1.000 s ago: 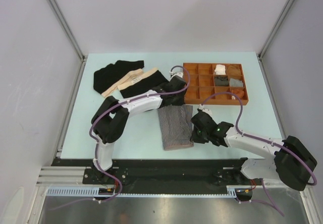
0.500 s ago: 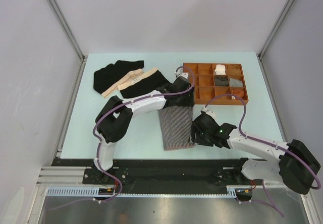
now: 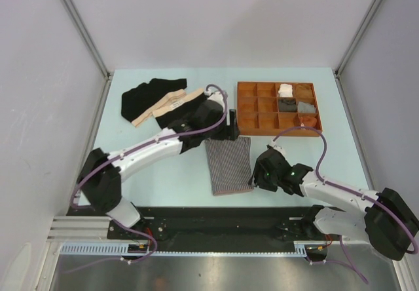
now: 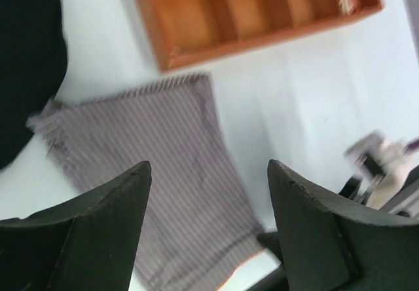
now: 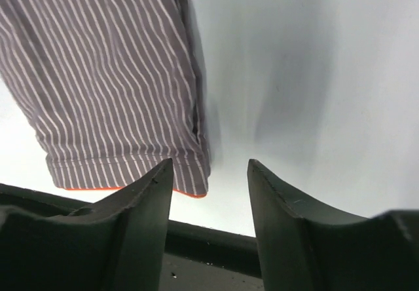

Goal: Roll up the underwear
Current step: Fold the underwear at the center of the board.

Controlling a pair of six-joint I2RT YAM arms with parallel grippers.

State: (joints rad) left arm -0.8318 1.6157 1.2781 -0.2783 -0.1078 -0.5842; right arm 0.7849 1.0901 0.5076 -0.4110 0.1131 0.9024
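Boxer short [image 3: 228, 165] looks limp, light; pinch its near hem; left end effector [image 4: 206, 173] over its far edge, right end effector [image 5: 209, 166] beside its near corner, both open, empty.

The top view looks down from high behind onto the whole table [image 3: 340, 147]. Both wrist views look down from close above, and all three share the boxer [image 4: 170, 173].

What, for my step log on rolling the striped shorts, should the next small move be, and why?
Probably lower the right claw onto the near hem of the striped shorts and pinch it. The shorts lie flat, unrolled; the claw is open and empty, and the hem's corner shows right between its jaws.
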